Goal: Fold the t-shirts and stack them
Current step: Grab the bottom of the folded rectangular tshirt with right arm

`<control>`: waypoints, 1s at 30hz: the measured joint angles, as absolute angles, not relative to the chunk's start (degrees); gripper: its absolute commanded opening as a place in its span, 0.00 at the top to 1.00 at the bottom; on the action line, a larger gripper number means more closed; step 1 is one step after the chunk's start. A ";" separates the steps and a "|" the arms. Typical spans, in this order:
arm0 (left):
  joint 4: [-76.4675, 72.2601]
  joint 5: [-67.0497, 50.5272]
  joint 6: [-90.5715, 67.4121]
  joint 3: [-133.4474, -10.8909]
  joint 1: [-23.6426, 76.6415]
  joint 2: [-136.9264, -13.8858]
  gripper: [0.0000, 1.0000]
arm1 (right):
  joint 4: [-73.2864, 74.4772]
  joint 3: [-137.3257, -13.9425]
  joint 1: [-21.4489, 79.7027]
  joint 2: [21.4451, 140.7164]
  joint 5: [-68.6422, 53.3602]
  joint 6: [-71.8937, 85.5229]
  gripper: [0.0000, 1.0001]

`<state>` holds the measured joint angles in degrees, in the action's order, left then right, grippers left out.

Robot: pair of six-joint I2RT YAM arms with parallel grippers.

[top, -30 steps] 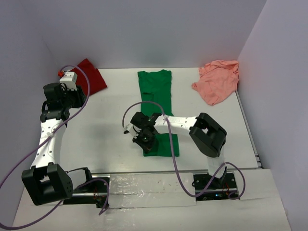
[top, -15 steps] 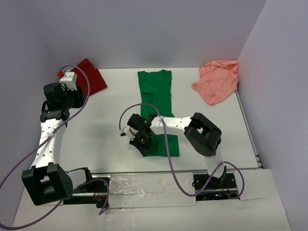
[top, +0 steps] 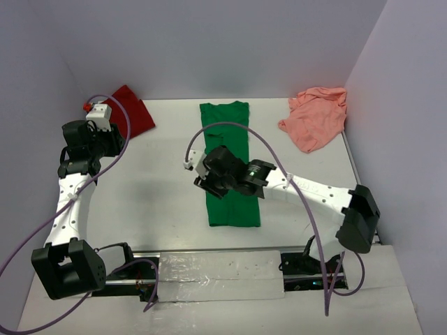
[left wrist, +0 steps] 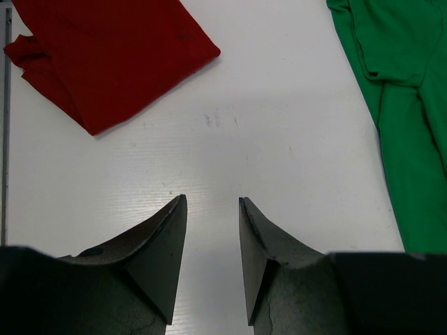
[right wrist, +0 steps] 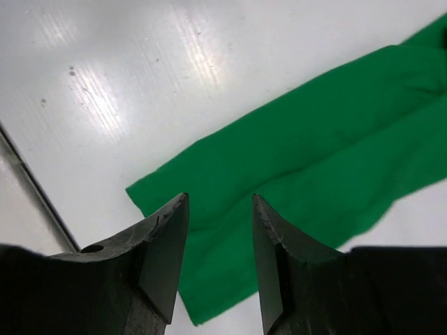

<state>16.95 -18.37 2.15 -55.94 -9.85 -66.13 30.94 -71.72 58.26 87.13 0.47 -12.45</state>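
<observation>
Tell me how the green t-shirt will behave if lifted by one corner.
The bright green cloth t-shirt lies flat in a long folded strip, so it would probably droop and unfold. It looks thin, so likely light.

Top view bright and even, diffuse overhead light. Soft shadow on the table (top: 150, 192) right of the left arm (top: 70, 202). Right wrist view: glare streaks on the glossy surface at far left, green shirt (right wrist: 314, 174) blurred. Left wrist view flat-lit, left gripper (left wrist: 211, 199) dark and underexposed.
</observation>
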 measured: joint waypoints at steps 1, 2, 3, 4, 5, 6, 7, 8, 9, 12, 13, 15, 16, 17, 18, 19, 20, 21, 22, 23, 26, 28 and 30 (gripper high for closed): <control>16.95 -18.37 2.17 -55.94 -9.85 -66.06 0.55 | 30.94 -71.53 58.24 85.56 1.54 -12.99 0.52; 16.95 -18.37 2.15 -55.94 -9.85 -66.02 0.56 | 31.09 -71.11 58.26 84.36 2.35 -13.45 0.51; 16.97 -18.37 2.17 -55.94 -9.85 -66.00 0.55 | 31.22 -70.50 58.26 83.66 2.83 -13.74 0.51; 16.95 -18.37 2.17 -55.94 -9.85 -65.93 0.55 | 31.40 -69.38 58.26 83.15 3.22 -14.09 0.51; 16.97 -18.37 2.17 -55.94 -9.85 -65.91 0.56 | 31.86 -68.05 58.26 83.00 3.64 -14.41 0.51; 16.95 -18.37 2.17 -55.94 -9.85 -65.87 0.55 | 32.32 -66.70 58.26 82.98 3.86 -14.57 0.51; 16.95 -18.37 2.17 -55.94 -9.85 -65.80 0.55 | 33.15 -65.01 58.26 83.11 4.23 -14.74 0.51; 16.95 -18.37 2.17 -55.94 -9.85 -65.80 0.55 | 34.13 -63.26 58.26 83.31 4.75 -14.90 0.52; 16.95 -18.37 2.17 -55.94 -9.87 -65.80 0.55 | 35.05 -61.63 58.28 83.50 5.23 -14.98 0.52; 16.97 -18.35 2.17 -55.94 -9.87 -65.80 0.55 | 36.82 -57.65 58.59 84.29 7.57 -15.66 0.52; 16.97 -18.35 2.17 -55.94 -9.87 -65.80 0.55 | 37.12 -56.58 58.78 84.36 8.29 -15.94 0.52; 16.99 -18.33 2.17 -55.94 -9.87 -65.80 0.55 | 37.30 -54.46 59.53 84.36 10.26 -16.43 0.52; 16.97 -18.33 2.17 -55.94 -9.87 -65.80 0.55 | 37.10 -53.45 60.05 84.36 11.25 -16.64 0.52; 16.97 -18.33 2.17 -55.94 -9.87 -65.78 0.55 | 37.08 -52.73 60.49 84.36 11.86 -16.84 0.52; 16.97 -18.33 2.17 -55.94 -9.87 -65.78 0.55 | 36.97 -52.05 61.06 84.38 12.64 -17.06 0.52; 16.97 -18.33 2.17 -55.94 -9.87 -65.78 0.55 | 36.84 -51.62 61.54 84.38 13.13 -17.17 0.52; 16.97 -18.33 2.17 -55.94 -9.87 -65.78 0.55 | 36.53 -51.22 62.22 84.40 13.61 -17.26 0.52; 16.97 -18.33 2.17 -55.94 -9.87 -65.78 0.55 | 36.34 -50.96 62.98 84.44 13.98 -17.28 0.52; 16.97 -18.33 2.17 -55.94 -9.87 -65.78 0.56 | 36.21 -50.92 63.79 84.53 14.09 -17.26 0.51; 16.97 -18.33 2.17 -55.94 -9.87 -65.78 0.55 | 35.73 -50.85 64.95 84.55 14.41 -17.26 0.51; 16.97 -18.31 2.17 -55.94 -9.87 -65.78 0.55 | 33.93 -49.95 69.43 84.55 14.85 -17.28 0.51; 16.97 -18.31 2.17 -55.94 -9.87 -65.80 0.56 | 33.36 -49.30 72.10 84.55 14.92 -17.43 0.51; 16.97 -18.31 2.17 -55.94 -9.87 -65.80 0.55 | 33.30 -49.01 74.50 84.75 14.31 -17.50 0.51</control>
